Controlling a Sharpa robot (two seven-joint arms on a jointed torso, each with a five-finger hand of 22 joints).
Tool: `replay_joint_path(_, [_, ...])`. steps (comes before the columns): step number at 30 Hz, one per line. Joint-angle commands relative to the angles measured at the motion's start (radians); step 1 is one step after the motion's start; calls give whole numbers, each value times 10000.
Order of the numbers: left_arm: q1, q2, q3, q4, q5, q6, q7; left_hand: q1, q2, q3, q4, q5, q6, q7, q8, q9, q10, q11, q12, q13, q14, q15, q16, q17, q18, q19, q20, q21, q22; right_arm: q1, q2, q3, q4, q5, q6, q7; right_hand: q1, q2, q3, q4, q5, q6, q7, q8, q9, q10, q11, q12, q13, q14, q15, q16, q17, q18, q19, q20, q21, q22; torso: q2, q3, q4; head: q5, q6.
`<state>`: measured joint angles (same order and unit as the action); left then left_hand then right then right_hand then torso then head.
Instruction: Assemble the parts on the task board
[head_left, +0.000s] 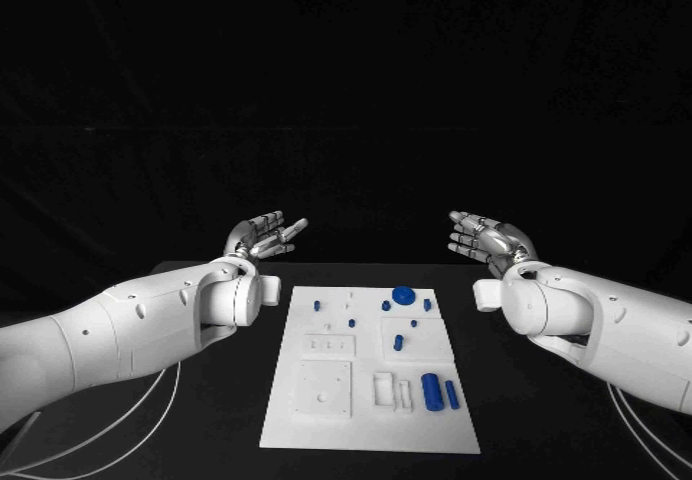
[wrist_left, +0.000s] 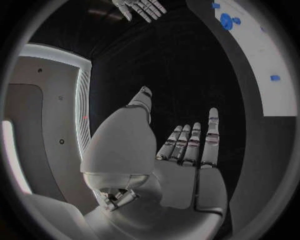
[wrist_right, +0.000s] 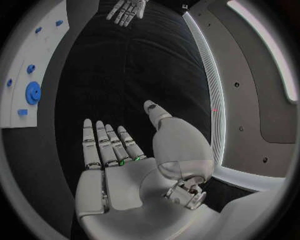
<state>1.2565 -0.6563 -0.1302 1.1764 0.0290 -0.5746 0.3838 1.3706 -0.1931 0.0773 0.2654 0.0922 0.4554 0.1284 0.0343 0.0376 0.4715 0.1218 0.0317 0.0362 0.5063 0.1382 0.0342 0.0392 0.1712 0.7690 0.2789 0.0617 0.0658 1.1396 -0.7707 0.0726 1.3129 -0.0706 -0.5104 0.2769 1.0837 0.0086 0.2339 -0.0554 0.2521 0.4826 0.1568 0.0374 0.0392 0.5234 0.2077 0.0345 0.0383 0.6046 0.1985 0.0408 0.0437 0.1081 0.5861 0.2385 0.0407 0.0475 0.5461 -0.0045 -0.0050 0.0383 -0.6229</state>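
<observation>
The white task board lies in the middle of the black table. Several blue parts sit on it: a round disc near its far edge, small pegs mid-board, and two long cylinders at the near right. My left hand hovers beyond the board's far left corner, fingers spread, holding nothing. My right hand hovers beyond the far right corner, also open and empty. The left wrist view shows my left hand flat and the board off to the side. The right wrist view shows my right hand flat, the blue disc nearby.
White cables trail over the table beside the board's left side and more cables at the right. Recessed white fixtures stand on the near part of the board. Bare black table surrounds the board.
</observation>
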Motion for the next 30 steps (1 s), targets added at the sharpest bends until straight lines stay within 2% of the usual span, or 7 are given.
replay_joint_path(1, [244,187,-134,-508,223,1461,-783,455,-52,31,143,74,203,16,49,20,191,26,67,21,211,21,70,24,219,266,76,65,32,121,43,85,-409,-866,2191,-1588,192,3,70,-50,106,132,383,34,11,163,21,53,13,186,25,40,12,144,126,-7,71,13,0,0,0,1,-1])
replay_joint_path(8, [487,337,-283,-971,271,1816,-991,459,-16,47,124,65,235,61,52,22,243,70,70,24,318,52,76,29,229,299,72,74,36,296,66,226,-921,-1148,3025,-2260,846,47,-198,-310,285,801,386,65,41,1024,28,88,51,1055,29,73,46,-4,627,-184,97,39,0,0,0,1,-1])
replay_joint_path(11, [487,294,-283,-916,269,1924,-975,398,106,101,-45,62,375,132,56,27,444,139,77,32,537,68,84,38,245,350,70,78,38,310,96,237,-1073,-1992,2746,-1750,1132,16,-202,-496,298,1252,378,88,63,1480,37,109,69,1496,37,93,64,-27,1029,-256,124,63,-2,2,3,-5,-28])
replay_joint_path(17, [487,220,-283,-806,201,2094,-863,-182,1246,26,-1922,168,1631,427,111,79,2324,445,154,115,2907,256,186,136,285,1032,-149,326,109,310,159,238,-1178,-3209,2655,-1625,1576,-116,-66,-883,322,2995,270,176,138,3331,-186,172,138,3467,-119,183,136,57,2809,-465,284,175,-11,-4,4,18,-38])
replay_joint_path(19, [487,142,-283,-690,104,2136,-808,-33,1756,-155,-2708,420,3301,500,209,160,4502,491,199,204,5025,327,442,204,-314,1800,-956,813,260,310,209,238,-1244,-4035,2581,-1578,1615,-207,150,-1028,282,4067,160,196,180,4552,-360,215,184,4584,-373,176,165,70,3621,-692,319,188,-8,-12,9,29,-30])
replay_joint_path(22, [487,-30,-283,-436,-177,2165,-752,137,2037,-127,-3023,576,5202,292,434,254,5947,246,277,217,6005,-19,660,272,-548,2356,-1404,1217,409,310,301,243,-1340,-5367,2503,-1546,1626,-308,479,-1156,280,5264,45,257,243,5333,-597,225,194,5712,-777,243,230,110,4505,-1063,549,239,19,-29,11,20,-28])
replay_joint_path(30, [572,-709,-247,648,-964,2429,-722,362,2094,174,-3706,645,6061,20,332,264,7520,-353,255,213,8009,-917,1422,553,-1064,3253,-2543,2876,1386,342,605,453,-1417,-10151,3312,-2583,1614,-770,260,-1366,440,5977,-214,278,271,6377,-1132,239,206,9056,-1906,1100,1005,291,7371,-2212,1959,745,225,-93,114,-121,29])
